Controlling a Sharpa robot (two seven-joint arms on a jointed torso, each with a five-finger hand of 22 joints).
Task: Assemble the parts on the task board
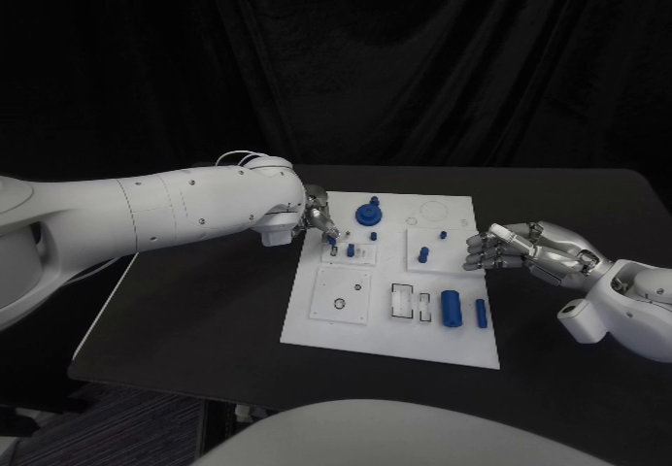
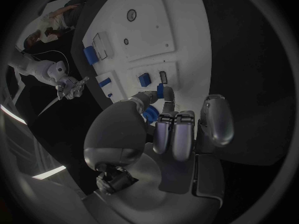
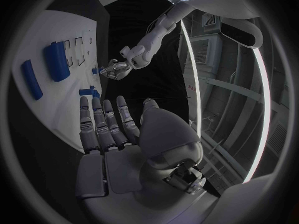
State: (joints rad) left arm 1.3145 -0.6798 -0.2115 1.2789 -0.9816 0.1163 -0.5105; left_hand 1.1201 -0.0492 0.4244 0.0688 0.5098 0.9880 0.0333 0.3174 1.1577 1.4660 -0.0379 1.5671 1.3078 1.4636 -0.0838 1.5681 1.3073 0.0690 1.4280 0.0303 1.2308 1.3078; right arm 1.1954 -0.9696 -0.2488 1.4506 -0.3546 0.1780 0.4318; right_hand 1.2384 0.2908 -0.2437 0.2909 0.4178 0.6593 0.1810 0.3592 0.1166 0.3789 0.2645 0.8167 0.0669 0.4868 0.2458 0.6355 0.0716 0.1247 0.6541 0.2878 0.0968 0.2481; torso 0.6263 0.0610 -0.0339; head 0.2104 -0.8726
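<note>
Black counter (image 1: 196, 320), dark curtain behind; white task board (image 1: 316, 325) lies mid-counter.

Left hand (image 1: 317, 219): fingers (image 2: 167, 129) curled down over the board's left-hand side as seen from the head camera, near its far end. Left wrist view shows a small blue part (image 2: 150, 114) pinched between thumb and fingertips, directly over a square recess; a second small blue piece (image 2: 161, 89) sits just beyond the fingertips. Cannot tell whether the pinched part touches the board.

Right hand (image 1: 521, 247): fingers (image 3: 106, 124) extended and slightly apart, nothing held. It sits at the board's right edge, roughly mid-length; there is no contact with the edge.

Other parts on the board: a round blue knob-like piece (image 1: 370, 213) at the far end, close to the left hand; a short blue peg (image 1: 423, 255) in the middle; a fat blue cylinder (image 1: 451, 307) and a thinner blue bar (image 1: 481, 312) side by side toward the near right corner
</note>
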